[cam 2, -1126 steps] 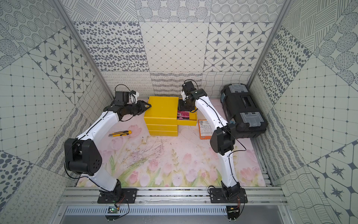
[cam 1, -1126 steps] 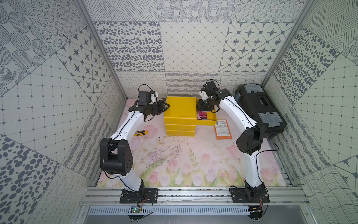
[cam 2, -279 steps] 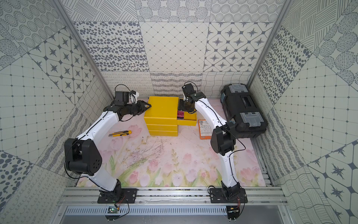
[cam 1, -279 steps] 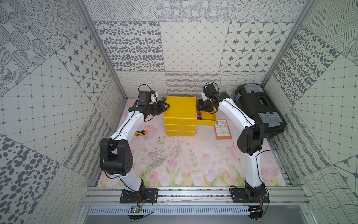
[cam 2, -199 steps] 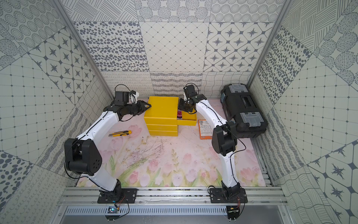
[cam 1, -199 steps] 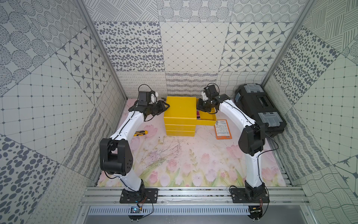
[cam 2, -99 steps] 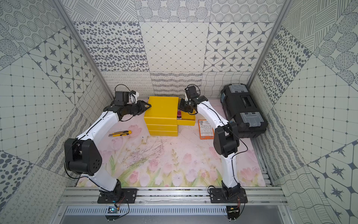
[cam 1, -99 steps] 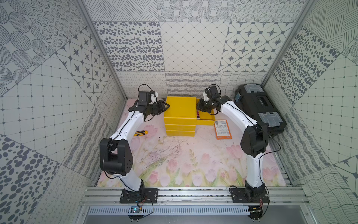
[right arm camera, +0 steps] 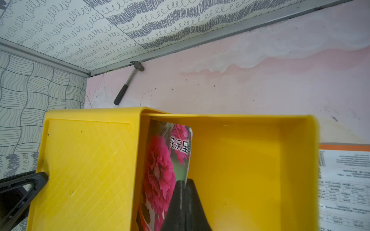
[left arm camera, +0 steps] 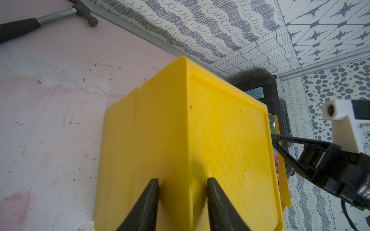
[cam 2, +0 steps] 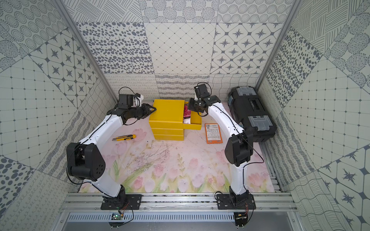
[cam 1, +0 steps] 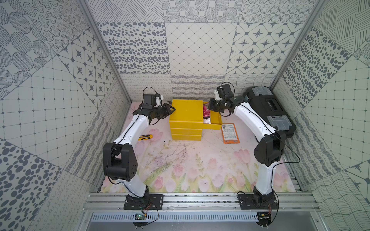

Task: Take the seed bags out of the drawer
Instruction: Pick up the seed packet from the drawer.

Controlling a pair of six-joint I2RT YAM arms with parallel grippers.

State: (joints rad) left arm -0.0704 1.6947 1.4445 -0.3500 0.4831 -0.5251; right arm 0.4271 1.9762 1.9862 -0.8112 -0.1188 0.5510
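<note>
Only writing I can actually read: white characters "花沃" plus a third one cut off at the edge, on the pink-magenta glossy seed packet (right arm camera: 160,170) with the big flower photo. The flat orange seed packet (cam 1: 230,133) shows a white printed table and a barcode, but they're too small to read.

Count: two packets, three stacked drawers in the boxy yellow plastic cabinet (cam 1: 185,112), one black toolbox with grey latches (cam 1: 268,108), one yellow-black utility knife (cam 2: 124,137), one hammer (right arm camera: 128,84).

The pink one is in the top shallow yellow drawer (cam 1: 212,126), which sticks out to the right. It's at the left end by the cabinet mouth, tilted up, long axis near-to-far, flower end far. The orange one lies on the floral counter (cam 1: 180,164) just right of the drawer, long axis also near-to-far.

The right gripper (right arm camera: 185,181) has its jaws pressed together on the pink packet's edge. The left gripper (left arm camera: 182,180) has its jaws apart, tips at the cabinet's top left edge.
</note>
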